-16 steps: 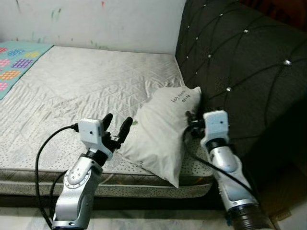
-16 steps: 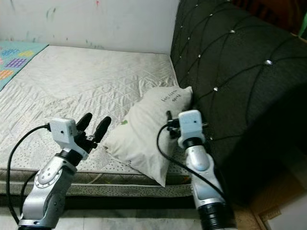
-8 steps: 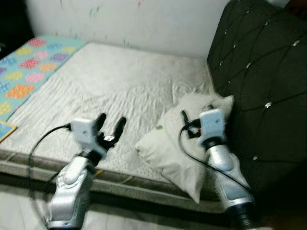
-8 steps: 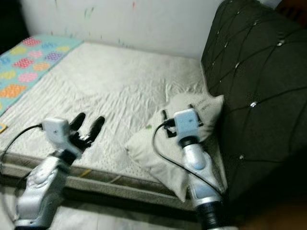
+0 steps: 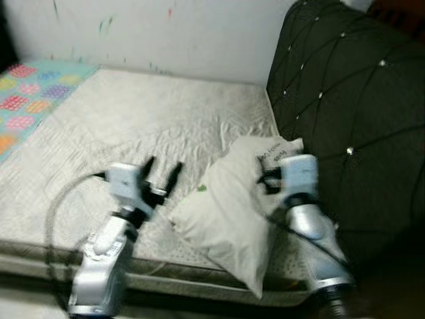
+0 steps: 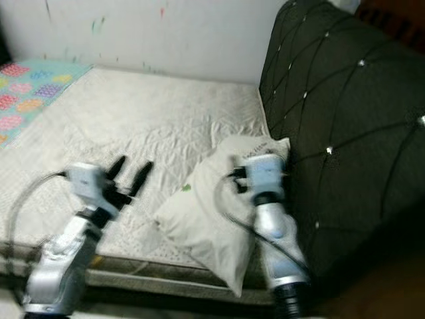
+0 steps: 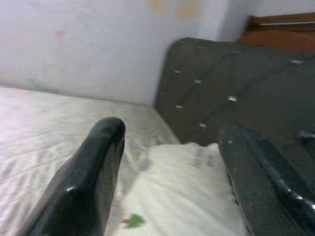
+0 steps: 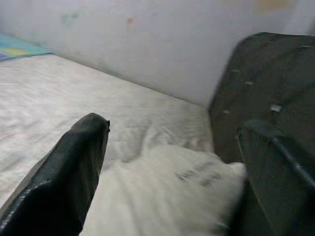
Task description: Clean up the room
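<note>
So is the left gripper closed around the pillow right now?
No, the left gripper is open beside the pillow, its two black fingers spread apart above the mattress.

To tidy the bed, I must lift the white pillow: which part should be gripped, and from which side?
Probably the soft white pillow is best pinched at its near bottom corner overhanging the mattress edge, approached from the front; the dark quilted headboard blocks its far end.

Our right gripper [image 8: 167, 162]: one black finger visible left of its camera block in the eye views. Pillow [image 5: 232, 206]: printed lettering blurred, we cannot read it; small green mark too small to identify. Headboard [image 5: 345, 86]: cut off at top and right edges. Patterned mat [image 5: 33, 83]: cut by left edge
</note>
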`<state>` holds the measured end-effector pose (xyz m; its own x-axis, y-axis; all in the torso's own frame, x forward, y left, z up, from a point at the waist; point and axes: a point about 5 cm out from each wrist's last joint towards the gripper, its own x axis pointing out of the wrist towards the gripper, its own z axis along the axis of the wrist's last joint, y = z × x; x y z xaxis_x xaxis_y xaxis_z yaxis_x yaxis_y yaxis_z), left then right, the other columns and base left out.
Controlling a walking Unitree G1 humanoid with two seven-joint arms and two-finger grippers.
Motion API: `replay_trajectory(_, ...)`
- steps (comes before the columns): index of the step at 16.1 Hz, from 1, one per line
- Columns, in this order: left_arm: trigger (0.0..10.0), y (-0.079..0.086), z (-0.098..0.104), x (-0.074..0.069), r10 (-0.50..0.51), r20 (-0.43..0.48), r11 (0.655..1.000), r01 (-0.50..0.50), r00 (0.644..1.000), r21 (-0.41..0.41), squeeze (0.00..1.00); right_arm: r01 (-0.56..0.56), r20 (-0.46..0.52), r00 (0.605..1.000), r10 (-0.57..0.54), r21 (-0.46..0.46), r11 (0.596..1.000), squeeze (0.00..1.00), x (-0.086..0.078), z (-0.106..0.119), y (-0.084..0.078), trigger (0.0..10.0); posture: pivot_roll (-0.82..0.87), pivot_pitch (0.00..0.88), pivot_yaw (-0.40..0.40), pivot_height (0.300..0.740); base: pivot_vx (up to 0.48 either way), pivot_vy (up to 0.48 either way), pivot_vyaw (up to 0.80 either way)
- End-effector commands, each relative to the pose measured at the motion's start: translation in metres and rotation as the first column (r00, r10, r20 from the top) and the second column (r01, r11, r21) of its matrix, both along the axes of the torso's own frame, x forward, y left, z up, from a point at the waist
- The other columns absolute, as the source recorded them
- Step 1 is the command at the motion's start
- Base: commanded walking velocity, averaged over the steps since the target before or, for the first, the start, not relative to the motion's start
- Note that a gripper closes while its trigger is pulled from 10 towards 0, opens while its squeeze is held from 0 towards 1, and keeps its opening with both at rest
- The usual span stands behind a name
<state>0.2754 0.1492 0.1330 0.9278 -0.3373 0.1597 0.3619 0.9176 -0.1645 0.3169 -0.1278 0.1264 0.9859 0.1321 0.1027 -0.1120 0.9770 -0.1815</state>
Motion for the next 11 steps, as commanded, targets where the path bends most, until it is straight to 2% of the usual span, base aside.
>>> replay_trajectory(1,10.0,-0.005,0.0019,0.0012,-0.018,0.002,1.0,0.018,1.0,-0.003,0.0,0.025,0.006,1.0,-0.025,-0.005,1.0,0.0,0.0009,0.0028,-0.0099,10.0,-0.01,0.0,-0.075,0.74,0.277,0.0,0.0)
replay_trajectory(6,10.0,-0.0063,0.0012,0.0011,-0.024,-0.001,1.0,0.024,1.0,-0.002,0.0,0.023,0.0,1.0,-0.023,-0.008,1.0,0.0,-0.0011,0.0004,-0.0095,10.0,-0.01,0.0,-0.073,0.74,0.276,0.0,0.0)
replay_trajectory(11,10.0,-0.0063,-0.0014,0.0019,0.013,-0.028,1.0,-0.013,1.0,-0.008,0.0,0.016,-0.014,1.0,-0.016,-0.009,1.0,0.0,-0.0008,-0.0024,-0.0088,10.0,0.0,0.0,-0.078,0.74,0.0,0.0,0.0)
